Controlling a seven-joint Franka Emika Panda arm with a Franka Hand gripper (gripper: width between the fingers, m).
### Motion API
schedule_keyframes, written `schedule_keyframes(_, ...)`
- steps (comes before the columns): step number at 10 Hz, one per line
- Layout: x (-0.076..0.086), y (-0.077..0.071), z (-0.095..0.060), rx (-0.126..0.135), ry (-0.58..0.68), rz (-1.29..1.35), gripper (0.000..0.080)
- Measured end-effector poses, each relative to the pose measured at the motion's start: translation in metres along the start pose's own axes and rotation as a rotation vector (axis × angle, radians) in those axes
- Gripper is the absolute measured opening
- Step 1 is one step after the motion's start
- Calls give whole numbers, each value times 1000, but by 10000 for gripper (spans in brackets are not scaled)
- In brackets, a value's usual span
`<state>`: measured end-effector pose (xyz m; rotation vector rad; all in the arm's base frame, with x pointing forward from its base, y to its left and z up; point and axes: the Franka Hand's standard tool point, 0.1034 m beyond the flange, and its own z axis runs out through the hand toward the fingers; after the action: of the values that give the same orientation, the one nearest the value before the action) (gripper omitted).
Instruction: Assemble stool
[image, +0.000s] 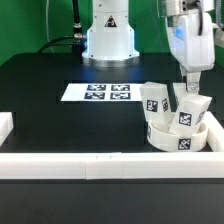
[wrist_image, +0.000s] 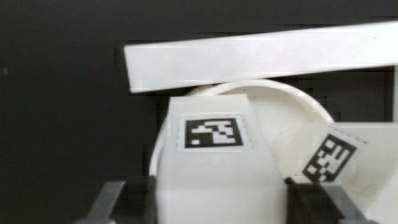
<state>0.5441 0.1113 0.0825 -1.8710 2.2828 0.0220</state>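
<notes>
Arm is reaching down over the exterior view's right side of the black table (image: 60, 125). Gripper (image: 190, 92) is sitting on a white leg (image: 189, 113), fingers (wrist_image: 111, 200) closing on it from both sides. In the wrist view the leg (wrist_image: 214, 150) is filling the middle of the frame between the two dark fingers, its square tag facing the camera.

Round seat (image: 180, 135) is lying near the white rail (image: 100, 162) at the table's front edge, toward the exterior view's right. The held leg is standing upright over the seat; whether it is seated in a socket, cannot tell. A second leg (image: 155, 99) is leaning just beside it, tilted, tag showing.

Marker board (image: 98, 93) is lying flat mid-table, well apart from the seat.
</notes>
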Motion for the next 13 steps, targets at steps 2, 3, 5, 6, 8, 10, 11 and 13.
schedule_keyframes(2,0,-1,0,-4,-9,124,334)
schedule_keyframes(3,-1,-1,0,-3,-13,153,334)
schedule_keyframes(5,-1,-1,-1,-8,-15,114,510)
schedule_keyframes(6,-1,-1,-8,-31,-27,58,605)
schedule_keyframes(8,-10,-3,-22,-39,-50,11,640)
schedule_keyframes(10,-8,-1,-18,-44,-44,-57,647)
schedule_keyframes(11,-8,-1,-17,-42,-47,-155,649)
schedule_keyframes(13,-18,0,-15,-63,-35,-390,649)
